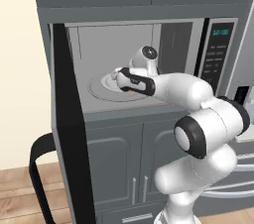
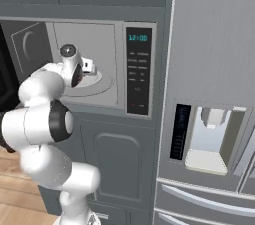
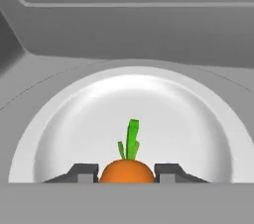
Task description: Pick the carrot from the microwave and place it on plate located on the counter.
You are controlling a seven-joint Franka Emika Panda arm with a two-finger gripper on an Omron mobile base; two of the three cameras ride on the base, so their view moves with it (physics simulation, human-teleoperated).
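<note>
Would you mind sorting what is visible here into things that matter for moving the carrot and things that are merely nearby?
Part of the job:
- carrot, between the fingertips of the gripper
- microwave, door open, arm reaching inside
- turntable under the carrot

Merely nearby:
- fridge water dispenser
- lower cabinet doors
- wooden floor

Left base view: behind-left of arm, faces open microwave cavity from door side. Right base view: behind-right, faces keypad side and the fridge dispenser; both share cavity and turntable. Hand view: inside cavity, close over turntable, looking toward back wall.
</note>
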